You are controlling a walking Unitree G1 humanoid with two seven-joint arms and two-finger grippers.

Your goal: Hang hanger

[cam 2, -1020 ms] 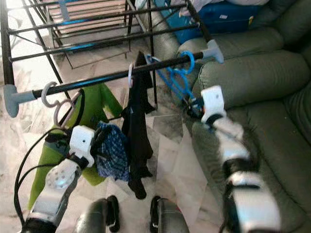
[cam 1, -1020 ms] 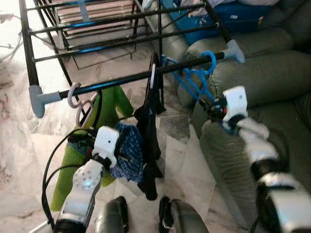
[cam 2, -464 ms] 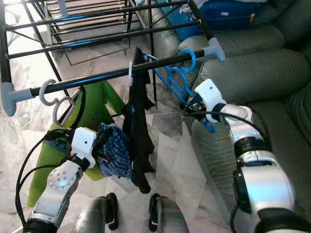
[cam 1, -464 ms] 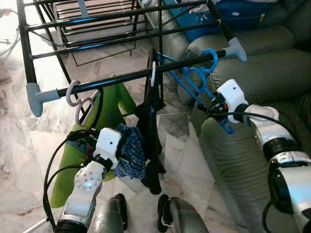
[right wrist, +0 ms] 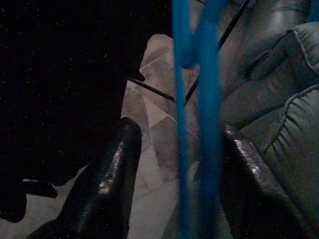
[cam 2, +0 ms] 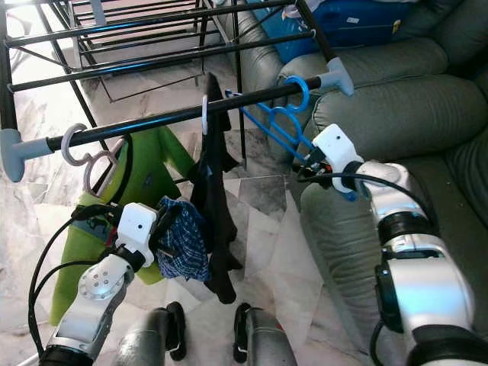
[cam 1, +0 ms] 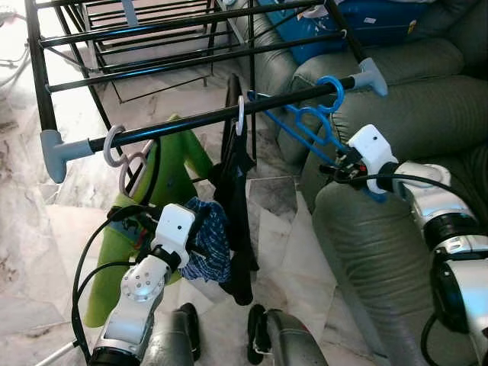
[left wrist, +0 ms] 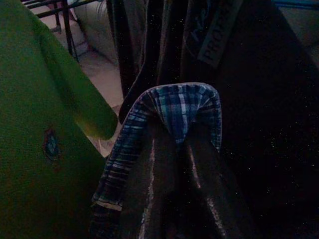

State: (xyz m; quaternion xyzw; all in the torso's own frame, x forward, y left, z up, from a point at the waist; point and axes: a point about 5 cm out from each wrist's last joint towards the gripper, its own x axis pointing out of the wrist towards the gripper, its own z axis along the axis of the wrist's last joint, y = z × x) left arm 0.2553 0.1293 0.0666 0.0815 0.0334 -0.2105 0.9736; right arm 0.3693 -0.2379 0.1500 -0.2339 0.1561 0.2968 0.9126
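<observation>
- The blue hanger (cam 1: 309, 126) sits in the upper right of the left eye view, its hook (cam 1: 331, 90) already looped over the black rail (cam 1: 206, 118) near the rail's grey right end cap (cam 1: 371, 77). That is where the task wants it, so the hanging itself looks all but done.
- The hanger slants down to the right instead of hanging plumb, probably because the right pincer (cam 1: 341, 162) is at its lower end, just above the sofa (cam 1: 427, 114).
- In the right wrist view the blue bars (right wrist: 199, 124) run between the two black fingers (right wrist: 112, 174), with floor showing to their left and the sofa to their right. The fingers stand apart and around the hanger, not clamped on it; whether one finger touches a bar I cannot tell.
- Judged from that, the step in hand is letting go and drawing the arm clear so the hanger can swing straight.
- The left pincer (cam 1: 200, 235) sits in the lower left, clamped on a checked cloth (cam 1: 206, 248); the left wrist view shows the cloth draped over the closed fingers. It holds that piece aside, likely for a later hanging.
- A dark garment (cam 1: 236, 206) hangs mid-rail on a white hook (cam 1: 240, 116), and a green shirt (cam 1: 126, 252) hangs at the left end, leaving the right stretch free for the hanger.
</observation>
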